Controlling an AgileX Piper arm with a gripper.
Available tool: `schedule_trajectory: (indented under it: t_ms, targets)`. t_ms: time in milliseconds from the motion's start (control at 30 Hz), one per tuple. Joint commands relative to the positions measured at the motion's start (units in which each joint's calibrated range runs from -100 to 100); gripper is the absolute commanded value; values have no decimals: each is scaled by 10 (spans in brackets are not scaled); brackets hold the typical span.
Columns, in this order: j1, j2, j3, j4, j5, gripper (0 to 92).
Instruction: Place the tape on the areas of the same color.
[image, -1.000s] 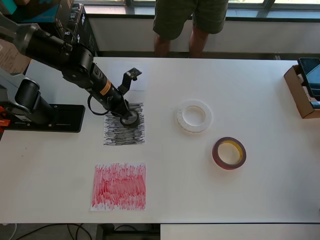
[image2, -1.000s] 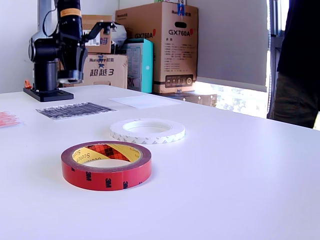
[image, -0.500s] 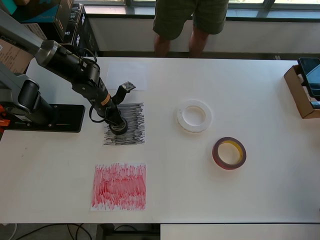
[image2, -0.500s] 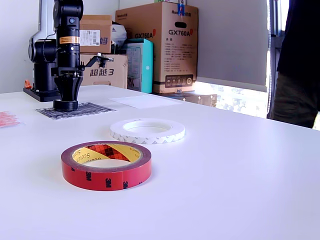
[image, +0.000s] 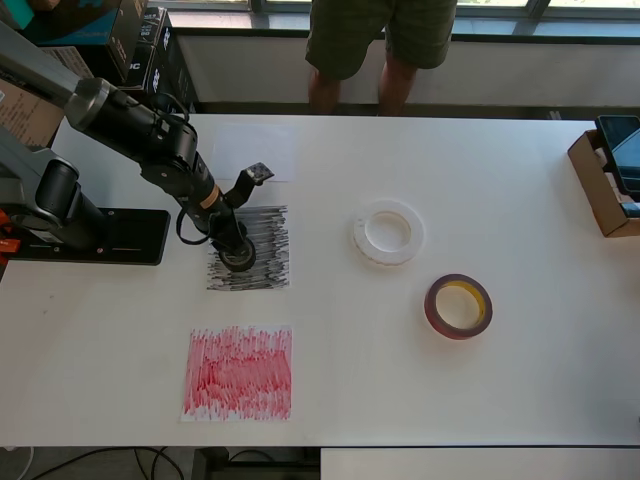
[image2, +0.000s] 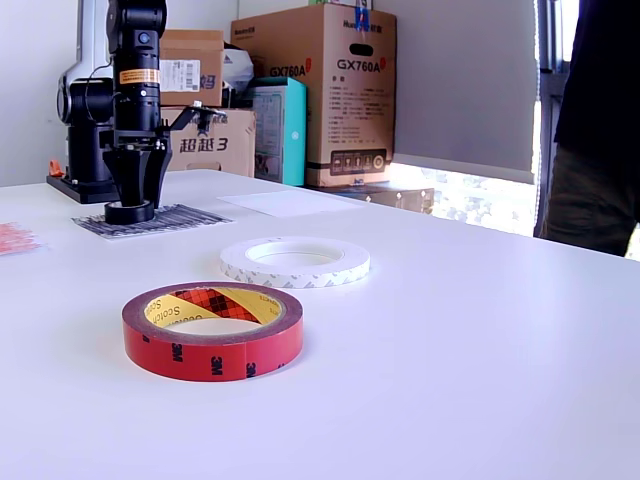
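Observation:
The small black roll (image: 238, 258) lies on the scribbled black patch (image: 262, 240), near its left edge; it also shows in the exterior view (image2: 130, 212) on that patch (image2: 175, 217). My gripper (image: 230, 245) stands right over the roll, fingers slightly apart and just above it (image2: 133, 192). The white ring (image: 388, 232) and the dark-red roll (image: 458, 306) lie flat on the bare table to the overhead view's right, off any patch. The red patch (image: 238, 372) and the plain white patch (image: 255, 150) hold nothing.
The arm's black base (image: 90, 235) sits at the overhead view's left. A person (image: 378, 40) stands at the far edge. A cardboard box with a tablet (image: 610, 170) is at the right edge. Cartons (image2: 315, 95) are stacked behind the table.
The gripper carried the black roll down to the left part of the black patch. Now the gripper has opened while the roll stays on the patch.

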Motion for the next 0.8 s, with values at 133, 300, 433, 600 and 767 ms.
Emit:
schedule_trajectory:
  t_ms: [133,300,433,600,767]
  targets:
    - [10,-65,-3,4,-1,699]
    - [21,-111,-97,120,9,699]
    - [48,-95,-284,293,78,699]
    - [82,12,-533,429,167,699]
    - [77,153,-735,509,207,699]
